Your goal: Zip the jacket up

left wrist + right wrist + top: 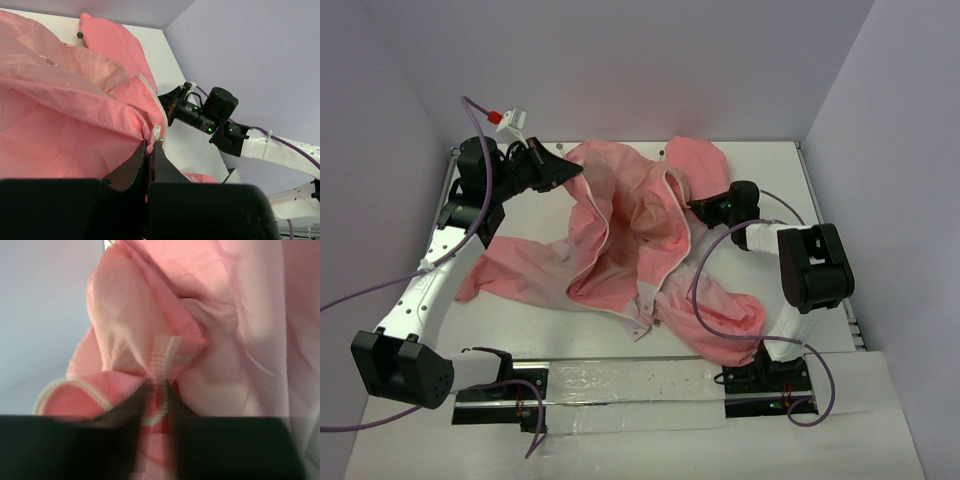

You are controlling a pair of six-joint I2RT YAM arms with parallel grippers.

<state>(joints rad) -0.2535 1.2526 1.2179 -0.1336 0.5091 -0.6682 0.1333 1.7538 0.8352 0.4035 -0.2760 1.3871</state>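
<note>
The salmon-pink jacket (620,250) lies open and bunched across the middle of the white table, paler lining showing. My left gripper (575,172) is shut on the jacket's front edge at the far left; in the left wrist view its tips (151,145) pinch pink fabric beside the light zipper tape (154,97). My right gripper (694,206) is shut on the opposite front edge at the far right; in the right wrist view its tips (157,390) clamp the curled zipper teeth (165,357) and fabric. The zipper slider is not clearly visible.
The table (770,170) has raised white edges and lilac walls close on three sides. A sleeve (500,270) trails left and another part of the jacket (720,320) lies near the right arm's base. My right arm (220,117) shows in the left wrist view.
</note>
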